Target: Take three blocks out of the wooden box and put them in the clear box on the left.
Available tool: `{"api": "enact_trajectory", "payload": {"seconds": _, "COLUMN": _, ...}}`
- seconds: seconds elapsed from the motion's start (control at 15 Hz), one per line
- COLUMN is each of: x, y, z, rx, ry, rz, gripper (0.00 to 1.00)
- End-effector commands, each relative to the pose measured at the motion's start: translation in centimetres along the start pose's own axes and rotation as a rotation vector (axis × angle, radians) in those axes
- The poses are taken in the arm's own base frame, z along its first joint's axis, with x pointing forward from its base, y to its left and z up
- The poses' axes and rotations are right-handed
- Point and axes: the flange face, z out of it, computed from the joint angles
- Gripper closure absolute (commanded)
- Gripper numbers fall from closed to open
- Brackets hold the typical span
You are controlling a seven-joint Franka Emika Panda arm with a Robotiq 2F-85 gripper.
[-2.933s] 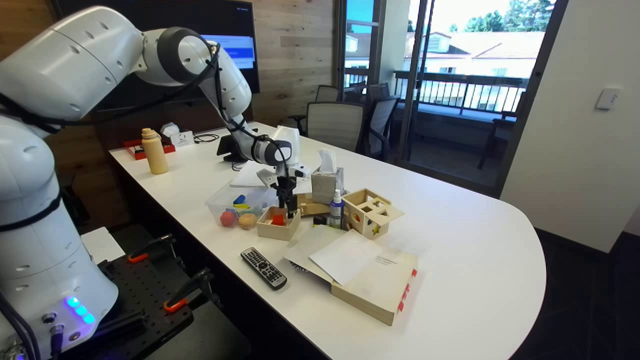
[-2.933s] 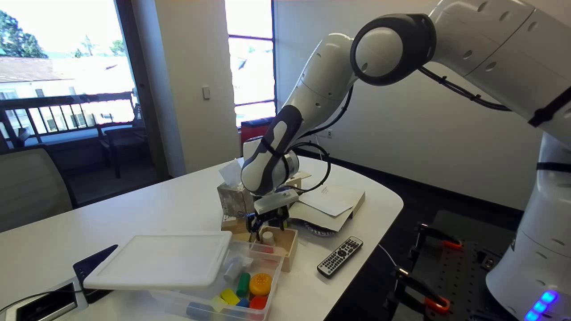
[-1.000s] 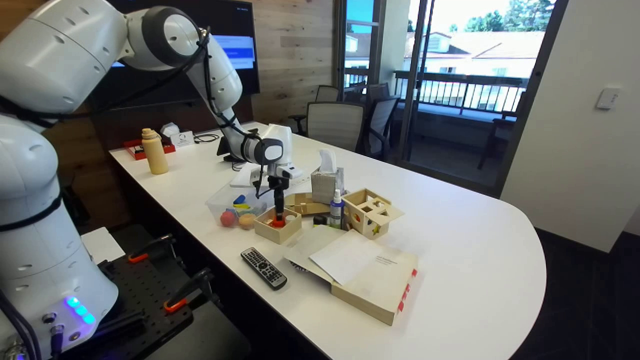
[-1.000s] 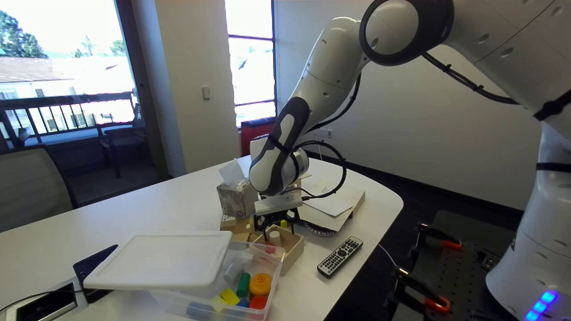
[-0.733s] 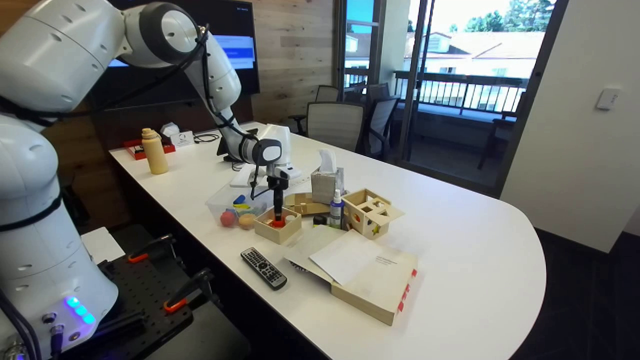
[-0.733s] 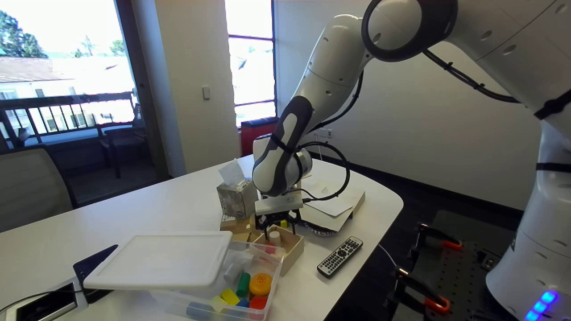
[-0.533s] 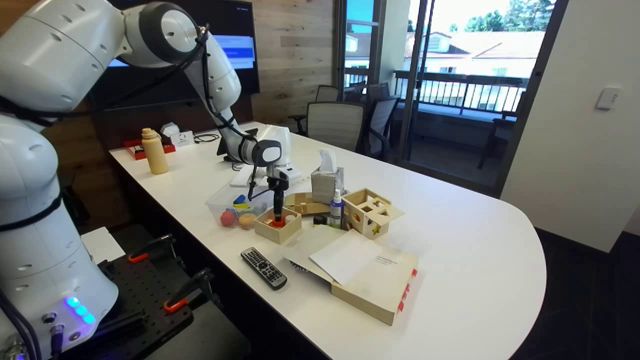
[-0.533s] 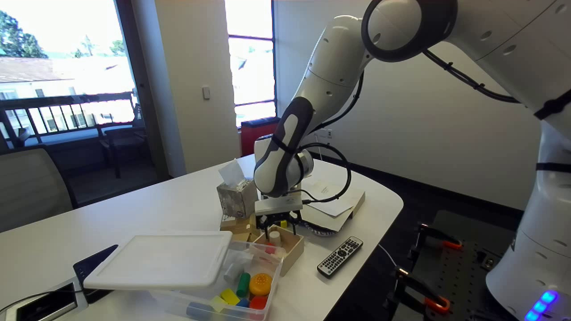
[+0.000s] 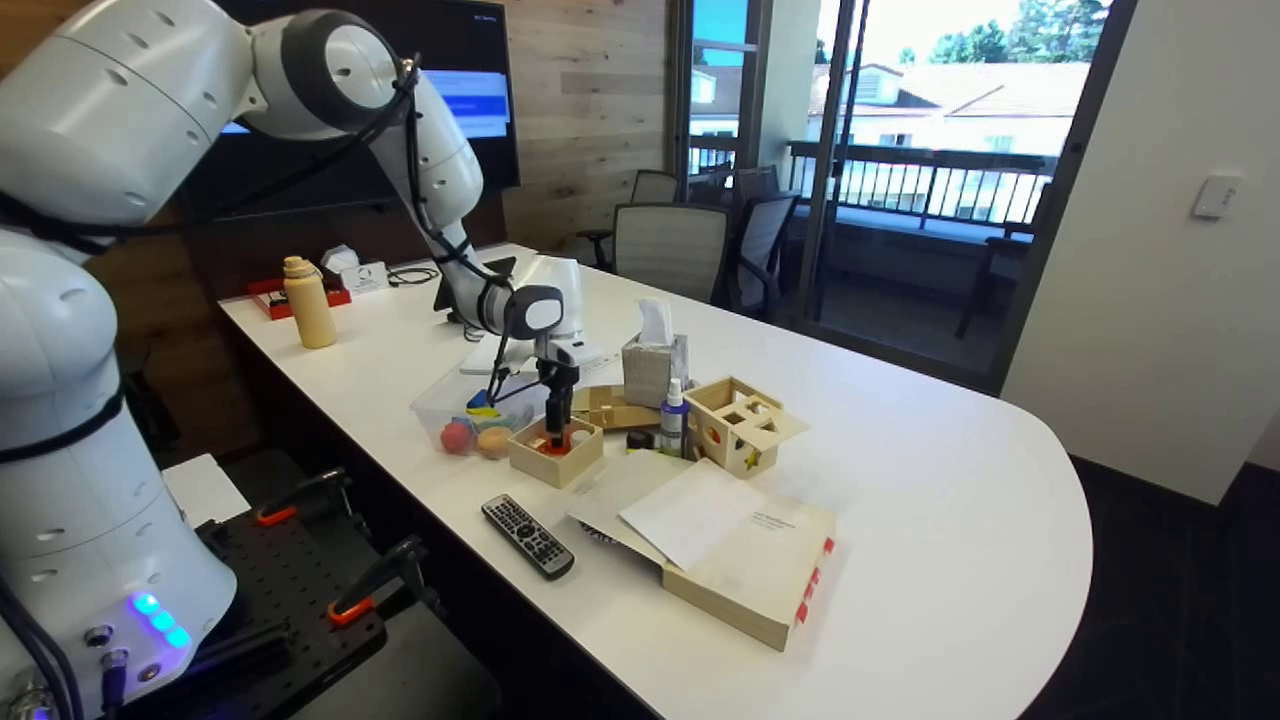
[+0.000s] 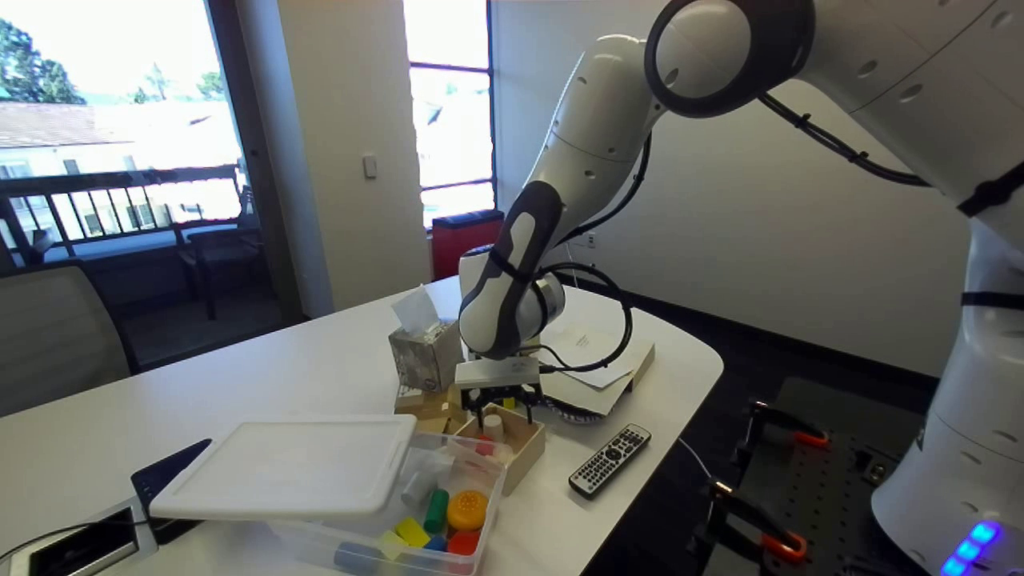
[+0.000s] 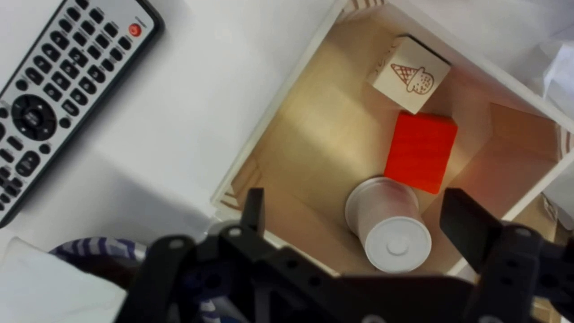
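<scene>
The low wooden box point(image 9: 545, 465) stands on the table; it also shows in an exterior view point(image 10: 526, 460) and fills much of the wrist view point(image 11: 305, 130). In it lie a red block point(image 11: 421, 152), a natural wood cube with an ice-cream print point(image 11: 411, 74) and a white spool-shaped piece point(image 11: 397, 244). My gripper point(image 11: 355, 202) points down over the box, open, with the white piece between but apart from its fingers. It shows in both exterior views point(image 9: 557, 425) point(image 10: 505, 416). The clear box point(image 10: 498, 504) beside the wooden box holds several coloured pieces; it also shows here point(image 9: 428, 412).
A remote point(image 9: 527, 536) lies in front of the wooden box. A tissue box point(image 9: 652, 372), spray bottle point(image 9: 673, 425) and wooden cube with holes point(image 9: 730, 430) stand close by. A book with papers point(image 9: 750, 550) lies near. A white lid point(image 10: 296, 468) partly covers the clear box.
Since about three seconds ago my gripper has turned and moved over the box's inside, and the wooden box has shifted slightly. In the last second the hand has only tilted a little.
</scene>
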Motion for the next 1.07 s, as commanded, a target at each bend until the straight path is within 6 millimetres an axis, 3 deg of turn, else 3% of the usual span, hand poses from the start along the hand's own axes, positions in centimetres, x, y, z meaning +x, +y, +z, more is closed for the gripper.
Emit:
{"api": "enact_trajectory", "payload": {"seconds": 0.0, "x": 0.2, "y": -0.6, "z": 0.4, "rx": 0.006, "ry": 0.041, "rz": 0.046, "gripper": 0.00}}
{"api": "enact_trajectory", "payload": {"seconds": 0.4, "x": 0.4, "y": -1.4, "z": 1.6, "rx": -0.001, "ry": 0.058, "rz": 0.085, "gripper": 0.00}}
{"api": "enact_trajectory", "payload": {"seconds": 1.0, "x": 1.2, "y": -2.1, "z": 1.5, "rx": -0.005, "ry": 0.088, "rz": 0.133, "gripper": 0.00}}
